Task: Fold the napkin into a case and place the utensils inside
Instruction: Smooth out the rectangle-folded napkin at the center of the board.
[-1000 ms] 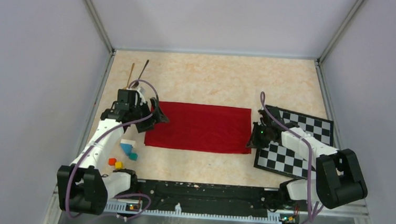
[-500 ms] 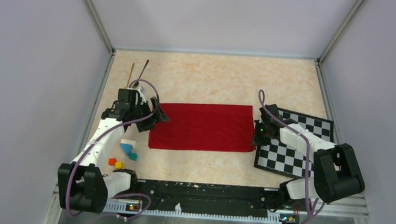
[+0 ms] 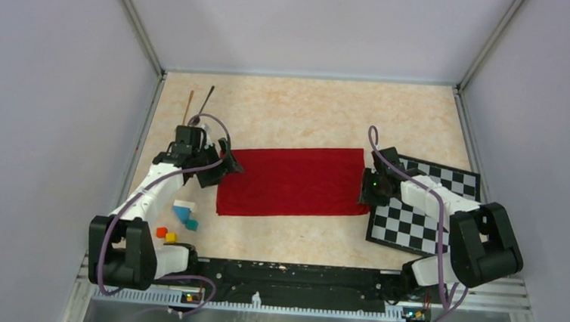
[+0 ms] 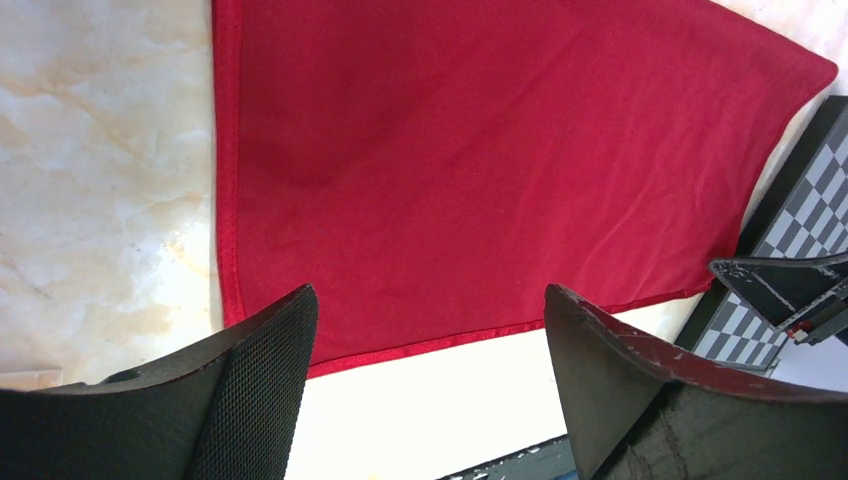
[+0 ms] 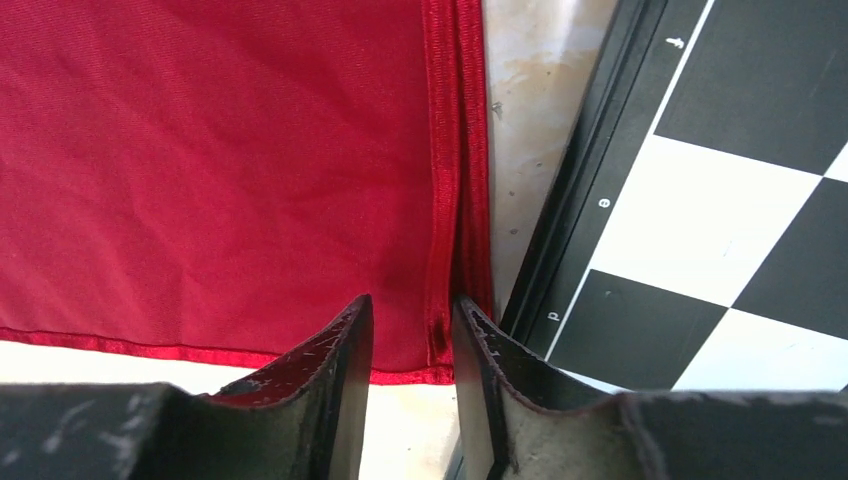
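Note:
The red napkin (image 3: 292,180) lies flat as a folded wide rectangle in the middle of the table. My left gripper (image 3: 230,165) hangs open at its left end. In the left wrist view the jaws stand wide apart (image 4: 430,300) above the near hem of the napkin (image 4: 480,150), with nothing between them. My right gripper (image 3: 365,193) sits at the napkin's right near corner. Its jaws (image 5: 412,305) are a little apart, and the doubled hem of the napkin (image 5: 200,150) lies loose under the gap. The two utensils, a gold spoon (image 3: 189,106) and a black spoon (image 3: 207,99), lie far left.
A black-and-white chequered mat (image 3: 430,209) lies right of the napkin, its edge close beside my right fingers (image 5: 740,150). Small coloured blocks (image 3: 181,214) sit near the left arm. Grey walls close in the table on three sides.
My right gripper moved away from me with the napkin's right end, then its jaws parted and let the cloth go. The napkin shifted slightly right and back. The left gripper stayed open.

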{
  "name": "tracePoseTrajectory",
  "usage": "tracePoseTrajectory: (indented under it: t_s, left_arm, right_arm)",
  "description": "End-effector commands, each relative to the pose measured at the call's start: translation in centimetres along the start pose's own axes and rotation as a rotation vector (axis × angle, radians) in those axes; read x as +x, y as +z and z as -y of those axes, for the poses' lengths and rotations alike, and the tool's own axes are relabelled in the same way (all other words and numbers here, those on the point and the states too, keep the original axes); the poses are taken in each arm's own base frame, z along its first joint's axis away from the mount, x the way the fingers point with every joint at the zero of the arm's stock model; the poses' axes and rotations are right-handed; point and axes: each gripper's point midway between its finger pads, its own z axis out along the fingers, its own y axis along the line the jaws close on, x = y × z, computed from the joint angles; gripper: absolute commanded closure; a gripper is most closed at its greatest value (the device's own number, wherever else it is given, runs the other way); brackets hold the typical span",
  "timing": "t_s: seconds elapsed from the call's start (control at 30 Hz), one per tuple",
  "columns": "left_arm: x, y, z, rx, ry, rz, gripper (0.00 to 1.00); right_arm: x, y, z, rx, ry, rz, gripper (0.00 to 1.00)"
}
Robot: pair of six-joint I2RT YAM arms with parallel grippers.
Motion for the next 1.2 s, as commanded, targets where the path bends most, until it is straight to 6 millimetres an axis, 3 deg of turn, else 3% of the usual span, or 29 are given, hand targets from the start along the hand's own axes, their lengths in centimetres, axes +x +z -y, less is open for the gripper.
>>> tracePoseTrajectory:
  t_s: [0.0, 0.2, 0.33, 0.43, 0.57, 0.67, 0.77, 0.93, 1.07, 1.17]
  left_arm:
    - [-0.1, 1.2, 1.1, 0.043, 0.004, 0.024, 0.12]
    - [2.4, 3.2, 2.3, 0.020, 0.047, -0.043, 0.13]
    - [2.5, 3.3, 2.4, 0.009, 0.035, -0.021, 0.13]
    - [1.9, 2.9, 3.1, 0.010, 0.057, 0.004, 0.12]
    - [3.0, 2.9, 5.0, -0.003, 0.127, -0.026, 0.12]
    - [5.3, 3.5, 8.1, 0.039, 0.202, -0.071, 0.13]
    - [9.1, 3.9, 12.5, 0.135, 0.307, -0.127, 0.14]
    - [14.9, 5.1, 19.1, 0.254, 0.481, -0.156, 0.22]
    - [18.9, 7.4, 22.5, 0.307, 0.534, -0.235, 0.35]
    - [21.3, 9.4, 24.1, 0.287, 0.576, -0.281, 0.38]
  right_arm:
    - [-1.0, -0.6, -0.3, 0.011, -0.028, 0.042, 0.64]
    - [0.7, 0.8, -0.5, 0.024, -0.028, -0.008, 0.62]
    - [3.2, 0.7, -4.0, -0.106, -0.033, -0.086, 0.69]
    - [4.8, -0.8, -7.8, -0.324, 0.017, -0.129, 0.70]
    - [4.3, -2.6, -8.3, -0.322, -0.041, -0.094, 0.64]
    - [2.9, -3.0, -5.6, -0.164, -0.087, -0.036, 0.53]
    - [2.9, -3.0, -4.6, -0.203, -0.024, -0.046, 0.51]
    - [2.8, -3.0, -3.9, -0.381, 0.146, -0.042, 0.73]
    - [2.9, -2.5, -4.2, -0.415, 0.127, -0.034, 0.85]
    - [3.0, -1.9, -4.0, -0.408, 0.129, -0.043, 0.88]
